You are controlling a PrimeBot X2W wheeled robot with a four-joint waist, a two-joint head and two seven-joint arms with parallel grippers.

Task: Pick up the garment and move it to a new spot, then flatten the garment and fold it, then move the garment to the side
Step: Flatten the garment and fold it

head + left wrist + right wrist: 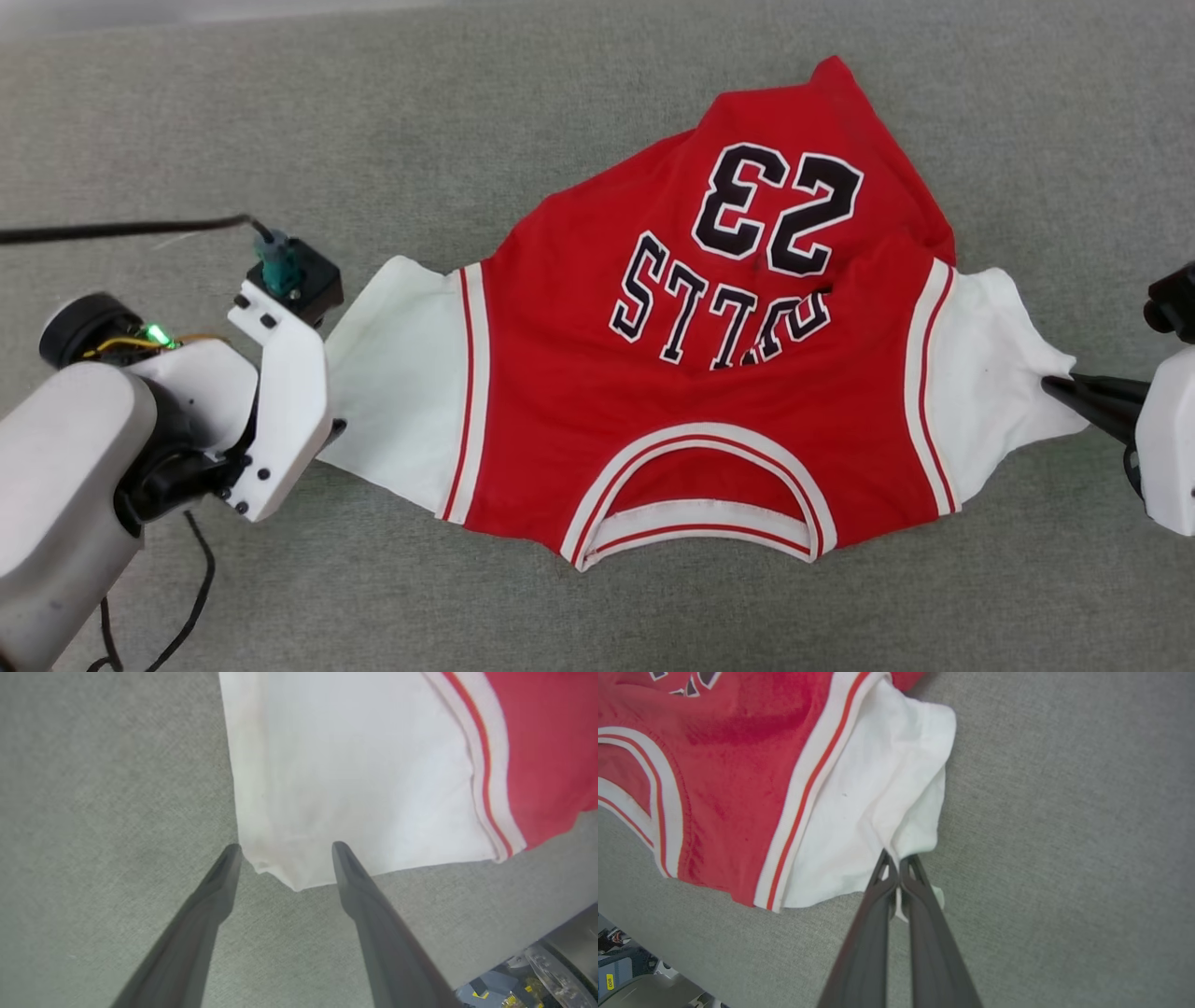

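Note:
The garment lies spread on the grey cloth surface, printed side up with the collar toward me and the hem bunched at the far end. My left gripper sits at the outer edge of the left white sleeve. In the left wrist view it stands open, its fingertips either side of that sleeve's corner. My right gripper is shut on the edge of the right white sleeve, which puckers toward it. The right wrist view shows it pinching the white cloth.
The grey surface stretches on all sides of the shirt. A black cable runs in from the left to my left wrist camera, and another cable hangs by my left forearm. Parts of my base show past the table's near edge.

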